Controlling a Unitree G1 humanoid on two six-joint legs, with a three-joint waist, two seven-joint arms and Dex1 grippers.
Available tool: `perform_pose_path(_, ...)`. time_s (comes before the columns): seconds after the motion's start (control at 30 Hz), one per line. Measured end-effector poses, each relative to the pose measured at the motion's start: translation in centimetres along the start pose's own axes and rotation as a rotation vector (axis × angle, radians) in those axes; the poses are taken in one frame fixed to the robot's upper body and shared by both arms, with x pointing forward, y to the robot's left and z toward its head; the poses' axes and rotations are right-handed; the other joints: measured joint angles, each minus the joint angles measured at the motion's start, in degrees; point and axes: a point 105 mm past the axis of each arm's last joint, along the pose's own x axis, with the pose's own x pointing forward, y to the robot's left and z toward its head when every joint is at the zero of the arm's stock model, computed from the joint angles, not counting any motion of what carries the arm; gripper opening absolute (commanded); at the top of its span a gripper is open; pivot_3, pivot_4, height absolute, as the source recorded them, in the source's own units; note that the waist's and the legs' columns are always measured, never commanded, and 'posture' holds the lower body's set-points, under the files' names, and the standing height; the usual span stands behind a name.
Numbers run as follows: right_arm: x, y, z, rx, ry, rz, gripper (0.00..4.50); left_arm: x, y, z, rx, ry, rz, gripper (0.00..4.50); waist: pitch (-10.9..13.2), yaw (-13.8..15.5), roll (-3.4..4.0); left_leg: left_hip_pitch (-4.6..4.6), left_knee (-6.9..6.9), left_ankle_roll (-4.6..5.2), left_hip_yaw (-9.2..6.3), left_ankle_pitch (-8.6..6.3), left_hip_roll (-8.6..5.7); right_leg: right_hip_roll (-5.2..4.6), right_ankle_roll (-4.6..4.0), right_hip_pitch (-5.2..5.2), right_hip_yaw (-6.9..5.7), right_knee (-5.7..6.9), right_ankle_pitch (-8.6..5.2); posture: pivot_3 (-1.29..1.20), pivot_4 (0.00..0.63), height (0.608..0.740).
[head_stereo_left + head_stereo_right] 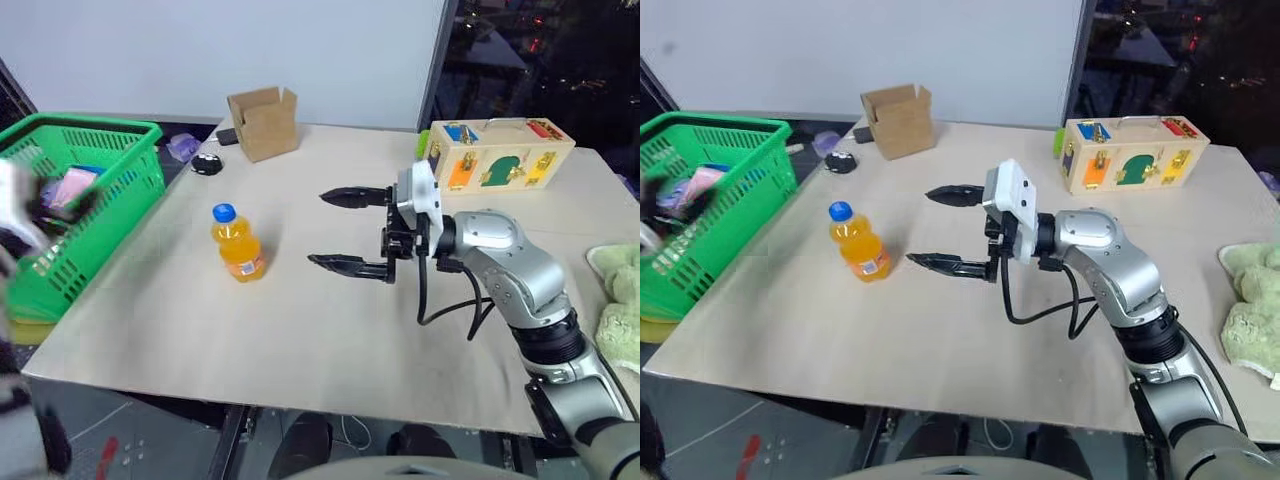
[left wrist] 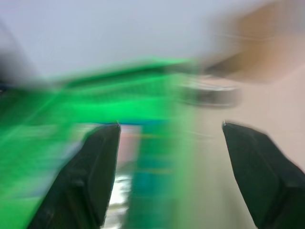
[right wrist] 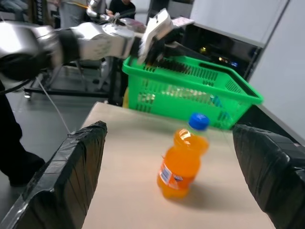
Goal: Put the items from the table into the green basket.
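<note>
The small orange bottle with a blue cap stands upright on the beige table, left of centre. My right gripper is open and level, its fingers pointing at the bottle from the right and a short way off it. In the right wrist view the bottle stands between and beyond the two fingers. The green basket sits at the table's left edge with a pink box inside. My left gripper hangs open over the basket, blurred, with nothing between its fingers.
A brown cardboard box stands at the table's far side and a wooden toy box with coloured doors at the far right. A small dark object lies near the far left corner. Green cloth lies at the right edge.
</note>
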Motion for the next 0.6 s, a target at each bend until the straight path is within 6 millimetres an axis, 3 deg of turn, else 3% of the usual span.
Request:
perform_pose_path(0.1, -1.3, -0.2, -0.8, 0.007, 0.043, -0.037, 4.50, -0.7, -4.9, -1.6, -0.081, 0.062, -0.149, 4.31, 0.0, -0.9, -0.04, 0.10, -0.05, 0.00, -0.03, 0.00, 0.07, 0.13, -0.19, 0.01, -0.05, 0.05, -0.11, 0.15, 0.000, 0.740)
perform_pose_path(0.23, -2.5, 0.3, -2.0, 0.041, 0.092, -0.064, 4.50, -2.1, -4.6, -0.3, -0.138, 0.044, -0.125, 4.43, 0.0, -1.3, 0.02, 0.19, -0.05, 0.01, -0.15, 0.00, 0.33, 0.40, -0.49, 0.03, -0.23, 0.11, -0.30, 0.15, 0.000, 0.740)
perform_pose_path(0.33, -2.6, 0.4, -1.9, 0.035, 0.101, -0.061, 4.50, -2.8, -5.0, 0.7, -0.136, 0.050, -0.171, 4.43, 0.1, -1.3, 0.48, 0.23, -0.05, 0.01, -0.10, 0.01, 0.33, 0.40, -0.56, 0.05, -0.20, 0.09, -0.34, 0.14, 0.000, 0.740)
perform_pose_path(0.43, -2.7, 0.3, -1.8, 0.030, 0.101, -0.069, 4.50, -3.0, -6.5, 0.0, -0.159, 0.092, -0.257, 4.43, 0.2, -1.3, 0.64, 0.21, -0.06, 0.00, -0.07, 0.00, 0.30, 0.37, -0.55, 0.05, -0.19, 0.05, -0.34, 0.14, 0.000, 0.740)
perform_pose_path(0.6, -2.7, 0.3, -1.7, 0.027, 0.100, -0.075, 4.50, -1.4, -8.6, -1.5, -0.141, 0.145, -0.304, 4.43, 0.2, -1.2, 0.67, 0.19, -0.05, 0.00, -0.07, 0.00, 0.24, 0.34, -0.56, 0.07, -0.18, 0.04, -0.34, 0.12, 0.000, 0.740)
